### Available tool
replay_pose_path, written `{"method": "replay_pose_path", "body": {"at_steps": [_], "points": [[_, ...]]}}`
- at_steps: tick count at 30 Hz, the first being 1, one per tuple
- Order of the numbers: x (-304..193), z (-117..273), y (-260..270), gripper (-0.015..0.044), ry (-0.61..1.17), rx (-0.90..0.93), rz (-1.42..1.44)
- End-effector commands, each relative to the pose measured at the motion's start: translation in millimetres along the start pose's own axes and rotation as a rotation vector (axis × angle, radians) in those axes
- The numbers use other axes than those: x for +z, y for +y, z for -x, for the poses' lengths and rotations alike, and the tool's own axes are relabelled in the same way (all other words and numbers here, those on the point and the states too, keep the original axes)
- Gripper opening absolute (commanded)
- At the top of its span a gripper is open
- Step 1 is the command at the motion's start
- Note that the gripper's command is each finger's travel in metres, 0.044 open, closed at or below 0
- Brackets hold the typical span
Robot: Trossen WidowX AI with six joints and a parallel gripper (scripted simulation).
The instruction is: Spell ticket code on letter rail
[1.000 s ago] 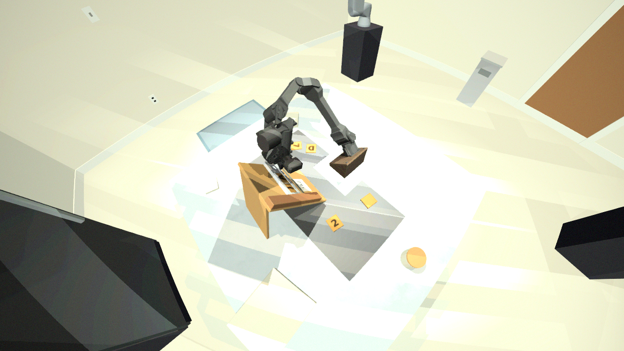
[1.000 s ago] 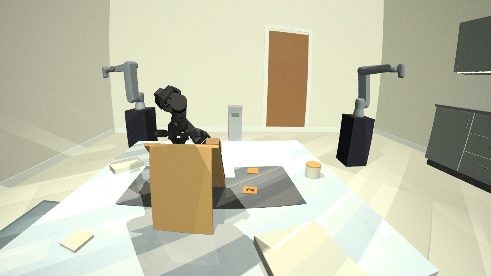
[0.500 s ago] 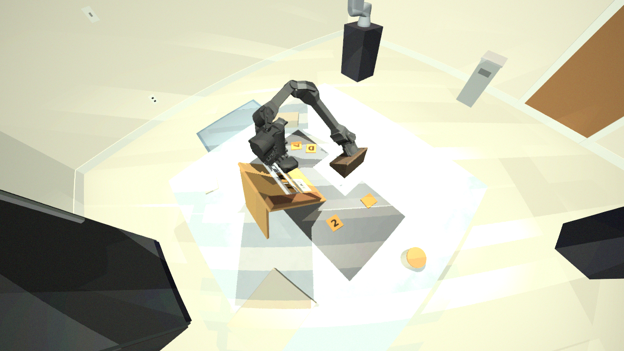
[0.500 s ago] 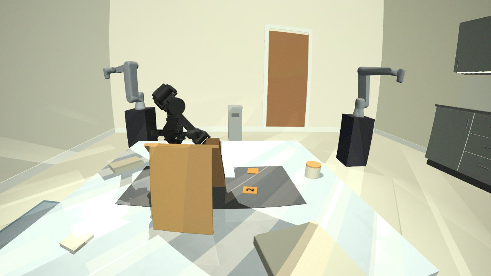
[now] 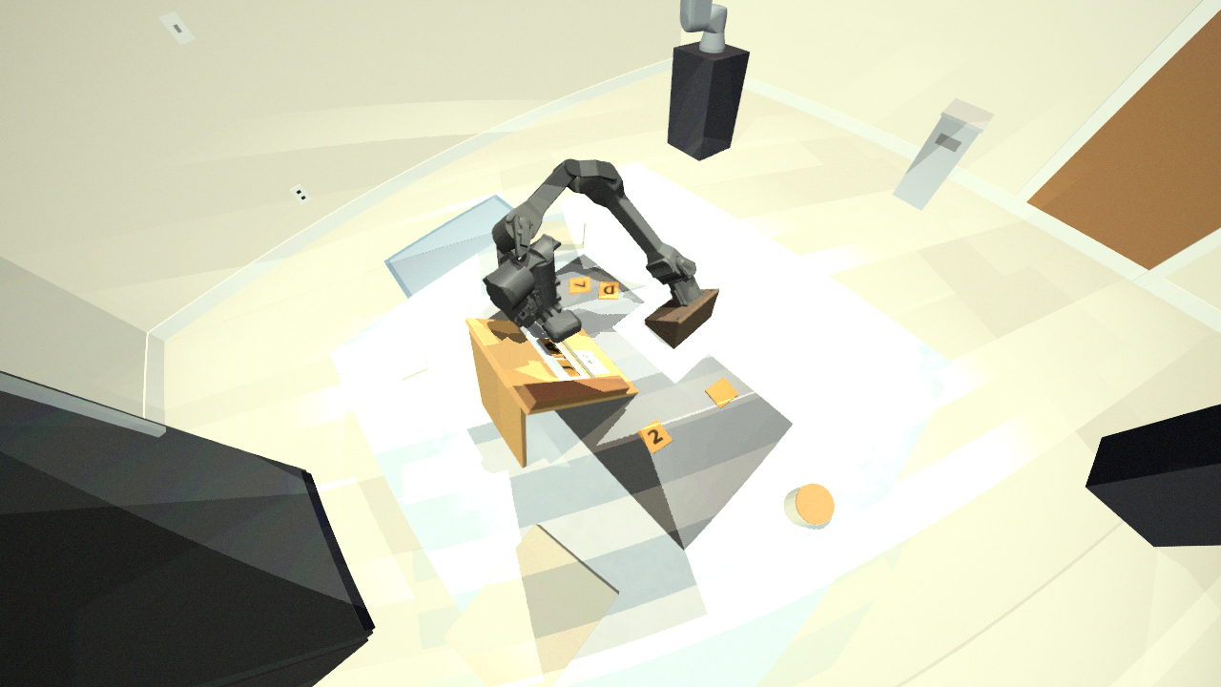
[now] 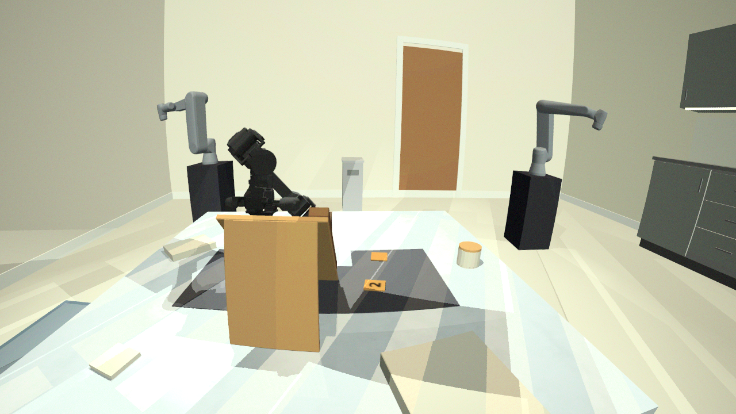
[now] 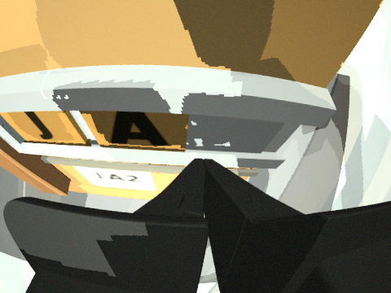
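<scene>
Arm (image 5: pixel 631 223) (image 6: pixel 260 162), black and jointed, is arching over to the far side of a tilted orange board (image 5: pixel 504 354) (image 6: pixel 272 283) (image 7: pixel 122 37), which is standing on a pale surface (image 5: pixel 854 342) (image 6: pixel 154 329). Its hand (image 5: pixel 550 329) (image 6: pixel 260 206) (image 7: pixel 201 168) is pointing at the board, fingers closed together and gripping nothing. From where I'm standing behind the board, the fingertips are hidden; the wrist view is showing them meeting just below the A tile's right side, though whether they are touching the board I cannot tell.

The pale rail (image 7: pixel 163 77) is holding two orange tiles: a J tile (image 7: pixel 57 128) at left and an A tile (image 7: pixel 134 132) to its right, a light strip showing between them. The rail's space right of the A is sitting unfilled. Below, the white ticket (image 5: pixel 589 360) (image 7: pixel 130 179) is reading JA2.

The 2 tile (image 5: pixel 655 436) (image 6: pixel 374 285) is lying flat on a dark mat (image 5: pixel 725 444) (image 6: pixel 406 272), away from the rail. An orange tile with no visible letter (image 5: pixel 721 392) (image 6: pixel 379 256) is lying near it. Two more lettered tiles (image 5: pixel 609 290) are resting side by side across the board from these. An orange-topped can (image 5: pixel 814 504) (image 6: pixel 468 255) is standing off the mat.
</scene>
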State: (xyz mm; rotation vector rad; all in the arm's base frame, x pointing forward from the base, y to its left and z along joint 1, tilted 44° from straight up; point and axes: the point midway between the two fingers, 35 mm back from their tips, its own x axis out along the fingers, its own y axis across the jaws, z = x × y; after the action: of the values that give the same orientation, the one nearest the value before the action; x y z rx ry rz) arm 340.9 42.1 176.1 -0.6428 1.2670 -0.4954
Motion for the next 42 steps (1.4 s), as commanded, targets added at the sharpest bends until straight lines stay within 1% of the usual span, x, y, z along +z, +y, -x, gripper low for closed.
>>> {"method": "replay_pose_path", "body": {"at_steps": [1, 42], "points": [[2, -1, 1, 0.0, -0.001, 0.003, 0.002], [14, -16, -1, 0.0, -0.002, 0.003, 0.001]]}}
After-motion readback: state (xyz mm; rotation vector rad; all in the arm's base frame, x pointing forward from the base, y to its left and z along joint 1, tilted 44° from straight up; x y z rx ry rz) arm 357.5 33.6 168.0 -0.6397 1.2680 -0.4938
